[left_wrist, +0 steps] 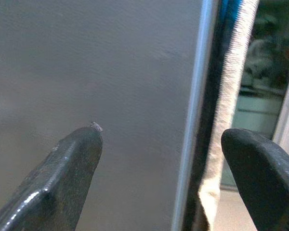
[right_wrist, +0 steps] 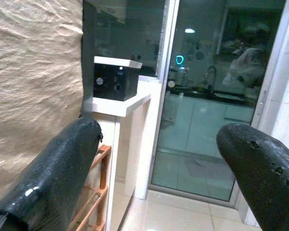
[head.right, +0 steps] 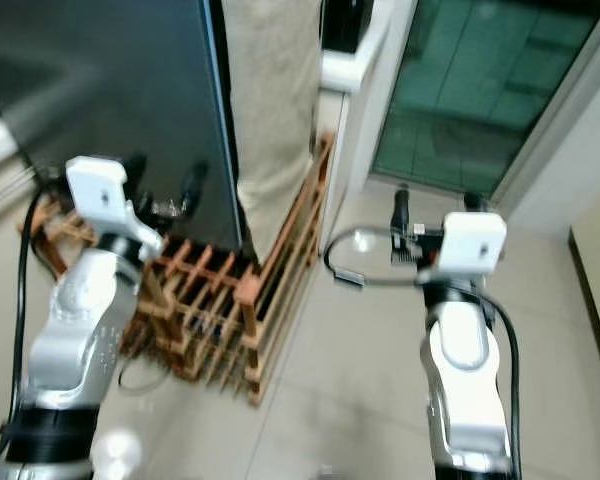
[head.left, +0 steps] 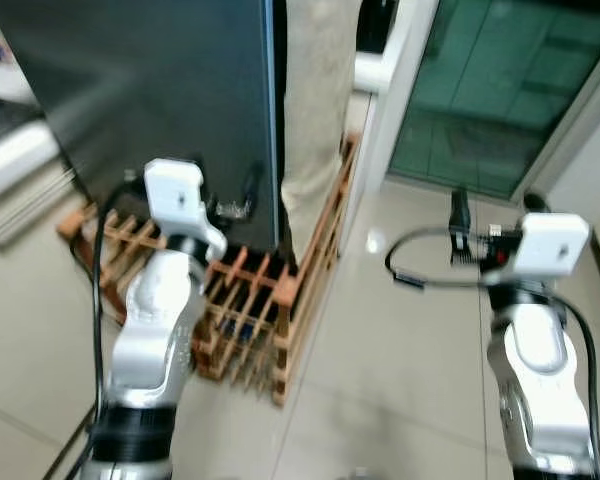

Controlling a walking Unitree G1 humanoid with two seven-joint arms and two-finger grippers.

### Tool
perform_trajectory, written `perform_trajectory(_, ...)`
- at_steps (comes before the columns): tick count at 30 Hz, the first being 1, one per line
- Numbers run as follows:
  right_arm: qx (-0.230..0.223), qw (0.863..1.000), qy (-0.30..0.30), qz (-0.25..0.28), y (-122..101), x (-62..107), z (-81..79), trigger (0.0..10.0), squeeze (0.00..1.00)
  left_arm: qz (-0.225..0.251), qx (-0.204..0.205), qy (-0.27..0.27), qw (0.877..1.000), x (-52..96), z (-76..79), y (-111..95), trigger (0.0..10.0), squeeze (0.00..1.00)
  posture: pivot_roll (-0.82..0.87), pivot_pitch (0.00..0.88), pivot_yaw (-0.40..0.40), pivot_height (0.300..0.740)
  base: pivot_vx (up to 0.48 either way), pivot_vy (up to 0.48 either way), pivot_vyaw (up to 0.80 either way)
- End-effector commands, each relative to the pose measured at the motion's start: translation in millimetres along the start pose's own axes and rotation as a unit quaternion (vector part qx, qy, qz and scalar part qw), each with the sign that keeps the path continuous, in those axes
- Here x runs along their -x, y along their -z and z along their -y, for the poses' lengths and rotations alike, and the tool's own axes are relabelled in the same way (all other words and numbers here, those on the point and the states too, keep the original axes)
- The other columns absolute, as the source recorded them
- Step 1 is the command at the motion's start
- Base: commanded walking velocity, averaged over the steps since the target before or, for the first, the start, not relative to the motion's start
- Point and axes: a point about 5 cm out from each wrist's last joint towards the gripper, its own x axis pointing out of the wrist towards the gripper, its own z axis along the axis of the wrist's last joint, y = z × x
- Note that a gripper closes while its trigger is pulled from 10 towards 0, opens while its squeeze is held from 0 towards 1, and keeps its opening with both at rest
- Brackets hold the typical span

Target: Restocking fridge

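Jaws of both grippers are seen spread apart and empty. One left gripper [left_wrist: 159, 159] is held close to the dark fridge door [head.left: 150, 90], near its edge. One right gripper [right_wrist: 156, 159] is raised over the tiled floor [head.left: 400, 370], beside one wooden rack [head.left: 280, 300].

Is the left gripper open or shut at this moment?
Open. In the left wrist view the left gripper has its two black fingers set wide apart, holding nothing, with the dark fridge door and its edge between them.
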Motion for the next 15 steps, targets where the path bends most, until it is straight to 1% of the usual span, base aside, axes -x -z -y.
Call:
perform_trajectory(1, 0.011, 1.000, 0.011, -0.004, 2.6, 0.0, 6.3, 10.0, 0.09, -0.007, 0.005, 0.013, 1.000, -5.7, 9.1, 1.0, 10.0, 0.00, -0.13, 0.000, 0.008, 0.740, 0.000, 0.000, 0.00)
perform_trajectory(3, 0.012, 1.000, 0.010, -0.005, 3.2, -0.7, 5.8, 10.0, 0.09, -0.014, 0.001, 0.012, 1.000, -6.9, 9.7, 3.8, 10.0, 0.00, -0.13, 0.000, 0.008, 0.740, 0.000, 0.000, 0.00)
perform_trajectory(5, 0.013, 1.000, 0.010, -0.007, 4.2, -1.1, 5.8, 10.0, 0.09, -0.020, 0.002, 0.012, 1.000, -7.9, 10.0, 5.7, 10.0, 0.00, -0.13, 0.000, 0.008, 0.740, 0.000, 0.000, -0.55)
perform_trajectory(7, 0.014, 1.000, 0.013, -0.018, 10.0, -0.7, 8.1, 10.0, 0.09, -0.030, 0.003, 0.013, 0.999, -8.7, 8.3, 10.1, 10.0, 0.00, -0.13, 0.000, 0.016, 0.740, 0.000, 0.000, -0.79)
perform_trajectory(12, 0.020, 0.999, 0.021, -0.024, 14.4, 2.2, 10.9, 10.0, 0.09, -0.045, -0.007, 0.018, 0.999, -4.1, 5.3, 16.1, 10.0, 0.00, -0.13, 0.000, 0.025, 0.740, 0.000, 0.000, -0.77)
perform_trajectory(15, 0.021, 0.999, 0.020, -0.029, 18.2, 3.9, 9.3, 10.0, 0.09, -0.058, -0.013, 0.024, 0.998, -1.6, 6.6, 21.6, 10.0, 0.00, -0.13, 0.000, 0.030, 0.740, 0.000, 0.000, 0.00)
